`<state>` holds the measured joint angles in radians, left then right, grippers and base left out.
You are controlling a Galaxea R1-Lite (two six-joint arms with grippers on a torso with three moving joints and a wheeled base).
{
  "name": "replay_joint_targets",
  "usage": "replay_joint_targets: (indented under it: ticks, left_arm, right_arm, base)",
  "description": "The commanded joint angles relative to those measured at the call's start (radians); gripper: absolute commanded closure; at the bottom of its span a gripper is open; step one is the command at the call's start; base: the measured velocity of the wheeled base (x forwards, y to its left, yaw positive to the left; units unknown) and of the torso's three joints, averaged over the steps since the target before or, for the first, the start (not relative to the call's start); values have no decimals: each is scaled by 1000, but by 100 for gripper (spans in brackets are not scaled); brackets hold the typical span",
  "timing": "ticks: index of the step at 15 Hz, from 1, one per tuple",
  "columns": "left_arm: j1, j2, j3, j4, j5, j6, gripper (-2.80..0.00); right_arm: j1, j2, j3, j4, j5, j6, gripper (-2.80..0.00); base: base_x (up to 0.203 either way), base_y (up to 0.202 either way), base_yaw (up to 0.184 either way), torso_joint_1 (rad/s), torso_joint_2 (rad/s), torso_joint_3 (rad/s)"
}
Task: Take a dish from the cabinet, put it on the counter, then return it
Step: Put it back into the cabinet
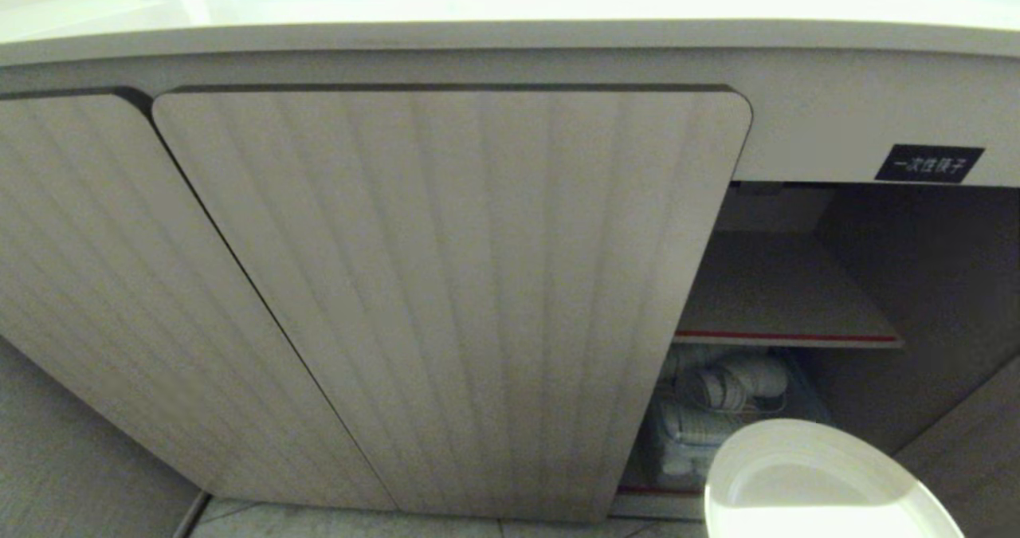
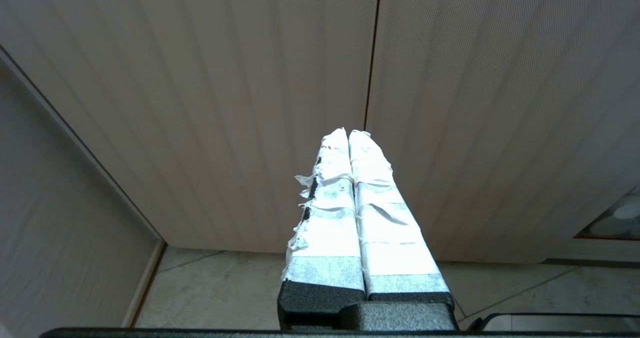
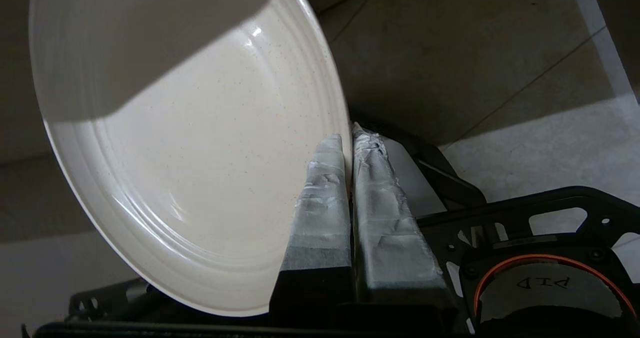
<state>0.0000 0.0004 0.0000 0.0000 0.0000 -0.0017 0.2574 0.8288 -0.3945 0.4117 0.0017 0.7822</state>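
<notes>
Nearest the head camera, the cream-white dish hangs low in front of the open right-hand compartment of the cabinet, clear of its shelves and well below the worktop. The right claw has its taped fingers pinched tight on the dish's rim, one pad on the upper face and one beneath, so the plate juts out sideways from the grip. It looks stiff, glazed and smooth, probably fairly heavy for an edge hold and likely to chip or shatter if dropped; a grip deep across the raised rim seems the safest place to hold it, as a slick glaze may let it pivot. The left claw is pressed shut on nothing, parked facing the closed ribbed doors just above the tiled floor. Farther in, a red-edged shelf sits over wrapped white crockery, with a small black label above the opening.
</notes>
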Motion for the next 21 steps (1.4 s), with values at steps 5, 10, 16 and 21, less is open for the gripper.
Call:
replay_joint_targets:
  ticks: [5,10,16,21]
  left_arm:
    - [0,0,0,0,0,0,0]
    - [0,0,0,0,0,0,0]
    - [0,0,0,0,0,0,0]
    - [0,0,0,0,0,0,0]
  right_arm:
    - [-93,46,-33,2,3,5,0]
    - [-181,92,-49,-8,4,1,0]
    - [-241,180,-46,-135,6,3,0]
    - [-268,277,-49,-222,8,4,0]
  base:
    - [0,0,0,0,0,0]
    - [0,0,0,0,0,0]
    - [0,0,0,0,0,0]
    - [0,0,0,0,0,0]
